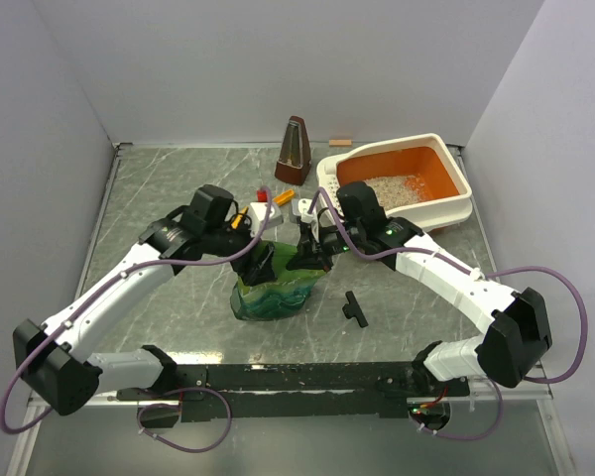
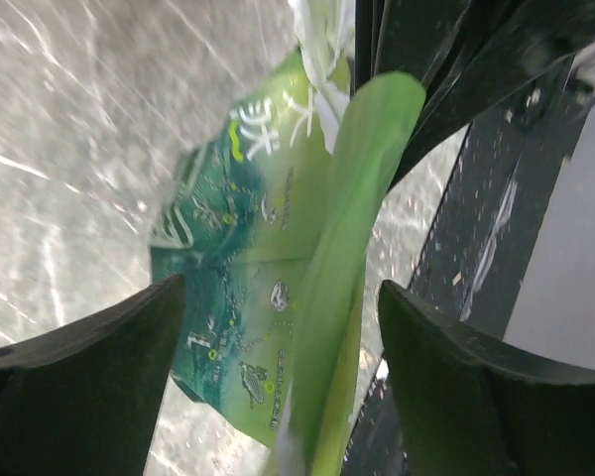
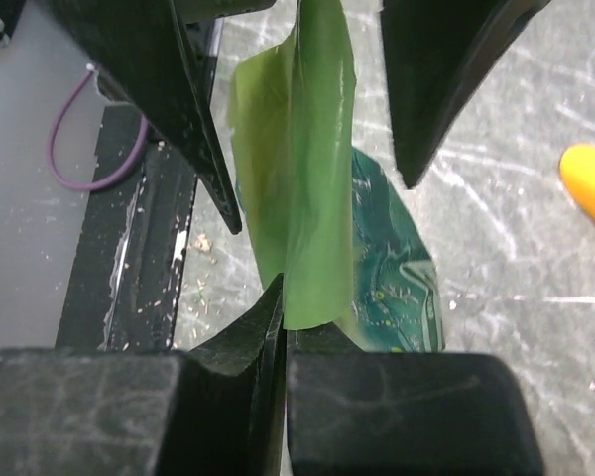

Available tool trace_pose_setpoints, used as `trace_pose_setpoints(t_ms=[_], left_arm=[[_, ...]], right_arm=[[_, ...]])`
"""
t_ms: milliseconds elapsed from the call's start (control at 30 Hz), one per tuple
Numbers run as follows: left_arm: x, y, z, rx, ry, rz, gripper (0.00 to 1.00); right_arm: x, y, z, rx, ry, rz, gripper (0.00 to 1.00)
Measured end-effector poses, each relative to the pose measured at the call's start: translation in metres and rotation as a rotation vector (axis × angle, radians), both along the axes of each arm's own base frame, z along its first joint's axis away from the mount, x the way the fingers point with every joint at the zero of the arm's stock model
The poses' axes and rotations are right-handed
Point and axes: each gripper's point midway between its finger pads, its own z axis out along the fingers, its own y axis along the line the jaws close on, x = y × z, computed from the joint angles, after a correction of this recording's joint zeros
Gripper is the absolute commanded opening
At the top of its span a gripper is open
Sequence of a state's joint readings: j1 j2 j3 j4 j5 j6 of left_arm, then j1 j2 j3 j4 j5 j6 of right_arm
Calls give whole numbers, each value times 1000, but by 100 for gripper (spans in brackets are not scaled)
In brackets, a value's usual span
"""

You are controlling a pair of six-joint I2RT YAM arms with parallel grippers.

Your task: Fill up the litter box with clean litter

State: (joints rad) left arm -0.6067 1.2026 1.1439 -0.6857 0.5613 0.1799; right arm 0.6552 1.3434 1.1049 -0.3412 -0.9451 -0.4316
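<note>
The litter box (image 1: 458, 209), cream outside and orange inside, stands at the back right with a patch of pale clean litter (image 1: 393, 188) on its floor. A crinkly green bag (image 1: 274, 289) stands at the table's middle. My right gripper (image 1: 309, 254) is shut on the bag's upper edge (image 3: 296, 198), with the pinch showing in the right wrist view (image 3: 283, 319). My left gripper (image 1: 259, 260) is open; its fingers (image 2: 89, 382) stand wide on either side of the same edge (image 2: 352, 228) without touching it.
A brown metronome (image 1: 296, 151) and a small wooden block (image 1: 340, 143) stand at the back. Small red and orange pieces (image 1: 278, 201) lie behind the bag. A black clip (image 1: 354, 307) lies right of the bag. Grey walls enclose the table.
</note>
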Motion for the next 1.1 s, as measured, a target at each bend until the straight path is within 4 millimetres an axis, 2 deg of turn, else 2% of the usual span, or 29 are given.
trace_pose_setpoints(t_ms=[100,133,233,267,300,333,367,433,600,700,767,833,867,900,1100], left_arm=[[-6,-3,-13,66,35,-18,59],[-7,-3,-16,87,44,-20,51],[-12,-3,-23,150,44,-20,10],[-14,-4,-23,162,34,-25,1],[-16,-6,-24,177,21,-31,1],[-17,-7,-24,195,-2,-29,1],[-19,-9,-22,209,-27,-19,1],[-17,-9,-16,222,-100,7,1],[-32,-4,-4,209,-317,-5,1],[-42,5,-3,177,-402,-12,1],[-46,11,-4,164,-448,-10,1],[-46,15,-5,155,-496,-1,1],[-46,16,-6,151,-516,6,1],[-44,17,-7,151,-536,15,1],[-36,19,-10,146,-625,58,1]], right_arm=[[-1,-2,-5,-17,6,-12,0],[-1,-3,-7,-23,11,-16,0],[2,-5,-10,-38,15,-36,0],[3,-4,-11,-37,10,-43,0],[5,-3,-9,-31,3,-47,1],[5,-3,-9,-32,4,-51,6],[3,-3,-8,-28,5,-52,17],[3,-4,-3,-15,-11,-68,32],[2,-15,12,15,-80,-145,48],[4,-24,21,23,-131,-198,51],[7,-28,29,29,-171,-226,47],[7,-34,33,27,-204,-244,23],[8,-35,35,25,-221,-244,7],[7,-37,35,19,-226,-245,0],[-4,-45,26,-24,-233,-207,0]])
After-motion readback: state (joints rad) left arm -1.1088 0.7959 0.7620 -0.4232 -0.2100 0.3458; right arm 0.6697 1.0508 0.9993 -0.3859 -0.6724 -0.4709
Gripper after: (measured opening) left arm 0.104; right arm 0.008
